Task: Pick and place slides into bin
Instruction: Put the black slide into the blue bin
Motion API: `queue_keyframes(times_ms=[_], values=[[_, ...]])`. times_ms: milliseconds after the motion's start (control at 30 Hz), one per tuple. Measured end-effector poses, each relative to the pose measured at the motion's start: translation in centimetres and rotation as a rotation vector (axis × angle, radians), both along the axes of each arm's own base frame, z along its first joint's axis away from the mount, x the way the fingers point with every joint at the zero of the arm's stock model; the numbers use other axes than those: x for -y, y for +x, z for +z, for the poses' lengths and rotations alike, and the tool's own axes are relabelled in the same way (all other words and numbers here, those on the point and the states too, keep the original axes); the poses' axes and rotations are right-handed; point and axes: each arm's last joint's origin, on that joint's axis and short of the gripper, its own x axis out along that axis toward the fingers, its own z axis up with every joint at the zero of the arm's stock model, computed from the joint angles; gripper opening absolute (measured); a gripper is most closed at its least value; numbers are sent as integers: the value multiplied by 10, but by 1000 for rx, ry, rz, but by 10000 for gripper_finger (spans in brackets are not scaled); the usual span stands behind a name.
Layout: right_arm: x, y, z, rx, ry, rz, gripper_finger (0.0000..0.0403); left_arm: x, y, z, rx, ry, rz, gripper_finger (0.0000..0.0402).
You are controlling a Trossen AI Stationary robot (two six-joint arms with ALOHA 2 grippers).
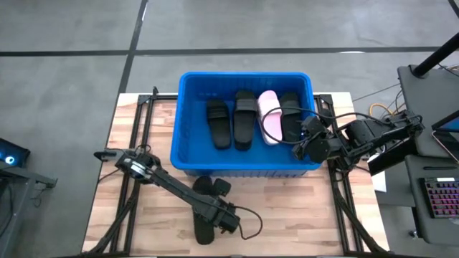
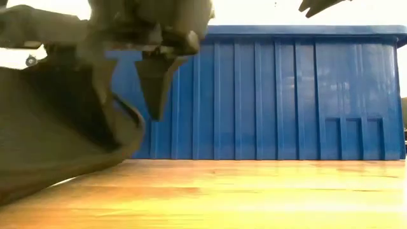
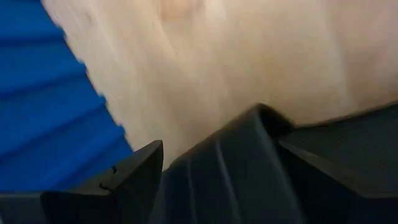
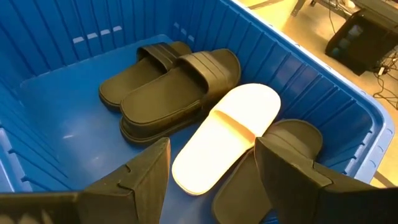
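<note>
- four slides sit side by side in the bin, which is at the table's back middle
- left gripper is on a slide in front of the bin
- right gripper hangs over the bin's right front corner

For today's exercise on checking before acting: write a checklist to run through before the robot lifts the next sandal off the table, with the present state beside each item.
1. Left hand on the black sandal on the table: ok, its fingers straddle it.
2. Sandal gripped firmly: cannot tell.
3. Room in the blue bin: ok, bare floor left of the four sandals inside.
4. Right hand clear of the drop spot: ok, open over the bin's right end, near the pink sandal.
5. Bin's near wall cleared: not ok, sandal not yet lifted.
</note>
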Motion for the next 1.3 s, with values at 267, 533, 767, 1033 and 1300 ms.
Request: queue_keyframes(times_ms=[267, 533, 767, 1033, 1300], values=[[0, 0, 0, 0, 0, 0, 224, -3, -8, -22, -139, 63, 112, 255], [0, 0, 0, 0, 0, 0, 224, -2, -9, -26, -137, 53, 220, 113], [0, 0, 0, -2, -3, 2, 224, -4, -10, -26, -124, 74, 248, 11], [0, 0, 0, -18, -16, 15, 224, -5, -18, 11, -108, -2, 249, 7], [0, 0, 0, -18, -18, 14, 224, -7, -27, 103, 132, -270, 77, 7]])
